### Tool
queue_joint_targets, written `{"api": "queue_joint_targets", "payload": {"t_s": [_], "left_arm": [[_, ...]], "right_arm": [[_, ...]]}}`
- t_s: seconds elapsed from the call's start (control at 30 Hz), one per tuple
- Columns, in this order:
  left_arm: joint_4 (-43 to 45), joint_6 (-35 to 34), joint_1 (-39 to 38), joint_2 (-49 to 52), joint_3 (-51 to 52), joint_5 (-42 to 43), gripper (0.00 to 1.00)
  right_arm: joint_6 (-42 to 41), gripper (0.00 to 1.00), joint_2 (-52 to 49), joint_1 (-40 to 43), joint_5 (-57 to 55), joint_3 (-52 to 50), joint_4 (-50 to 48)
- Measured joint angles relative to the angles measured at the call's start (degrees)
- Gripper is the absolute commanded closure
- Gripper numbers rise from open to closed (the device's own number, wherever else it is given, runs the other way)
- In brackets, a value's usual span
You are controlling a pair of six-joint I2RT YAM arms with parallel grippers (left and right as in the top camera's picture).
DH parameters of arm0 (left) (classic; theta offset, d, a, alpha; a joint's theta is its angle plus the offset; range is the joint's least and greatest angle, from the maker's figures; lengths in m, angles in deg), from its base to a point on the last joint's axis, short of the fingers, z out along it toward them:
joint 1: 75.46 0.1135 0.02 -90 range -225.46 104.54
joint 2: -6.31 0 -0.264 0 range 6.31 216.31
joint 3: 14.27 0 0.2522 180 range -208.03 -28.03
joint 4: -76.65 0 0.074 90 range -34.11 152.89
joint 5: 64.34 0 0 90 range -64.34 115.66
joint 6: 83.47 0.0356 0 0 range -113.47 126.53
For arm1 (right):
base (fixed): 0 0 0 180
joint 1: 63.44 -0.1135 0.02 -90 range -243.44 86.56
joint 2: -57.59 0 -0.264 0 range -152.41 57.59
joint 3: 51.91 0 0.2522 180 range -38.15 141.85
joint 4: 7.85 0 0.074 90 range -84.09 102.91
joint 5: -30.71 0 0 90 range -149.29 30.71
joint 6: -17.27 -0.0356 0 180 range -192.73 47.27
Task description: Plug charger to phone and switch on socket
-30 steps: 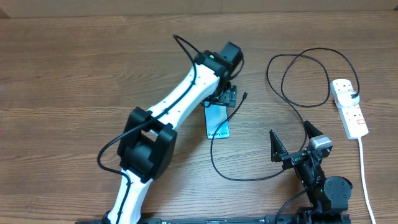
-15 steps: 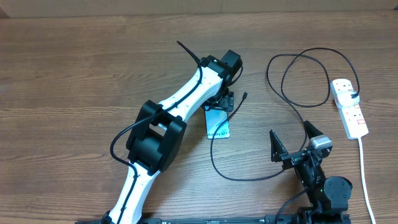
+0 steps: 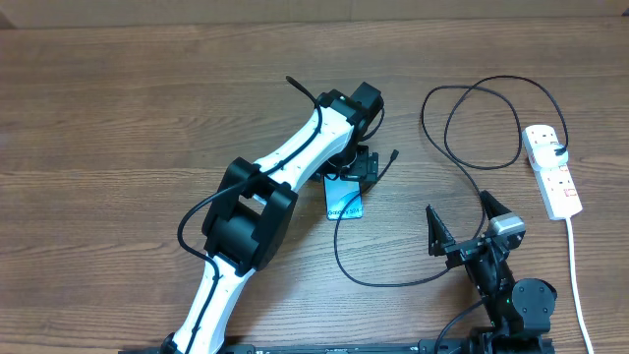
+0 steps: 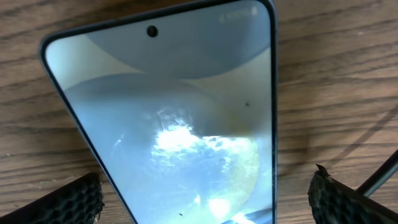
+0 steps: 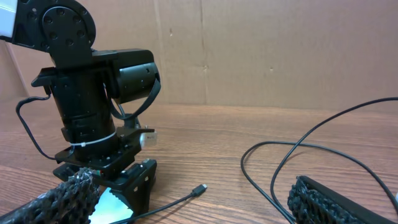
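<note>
Phone (image 3: 344, 205) lies face up and lit in the middle of the wooden table (image 3: 118, 118), with the left claw (image 3: 354, 172) poised over its far end, spread wide and holding nothing. Nothing of the job looks done: the charger (image 3: 335, 251) is not in the phone, and its plug tip (image 3: 394, 153) rests on the wood just beside the left claw, apart from the handset. From there the black lead curls toward the near edge, then loops away to the socket (image 3: 550, 169) at the table's right side, where its other end appears to be plugged in. Whether a red switch is on is too small to tell. The right claw (image 3: 457, 202) sits near the front edge, also wide and empty, well apart from phone and socket.

Only the overhead view takes in the socket and the lead's full run. The left wrist view alone shows the screen close up, lying between the two pads with wood visible on either side, so no grip is made. The right wrist view, low and side-on, shows the plug tip lying flat and free on the table.
</note>
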Motion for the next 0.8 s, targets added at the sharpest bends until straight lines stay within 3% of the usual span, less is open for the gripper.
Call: {"api": "queue_joint_targets", "payload": {"t_s": [0.5,0.8], "left_arm": [[3.2,-1.3,-2.3,-0.8,3.3,-5.3,0.0],[-0.3,1.6,-2.3,-1.4,3.4,-11.1,0.0]], "right_arm": [[0.0,0.0,0.0,0.0,0.0,0.0,0.0],[0.0,0.0,0.0,0.0,0.0,0.0,0.0]]}}
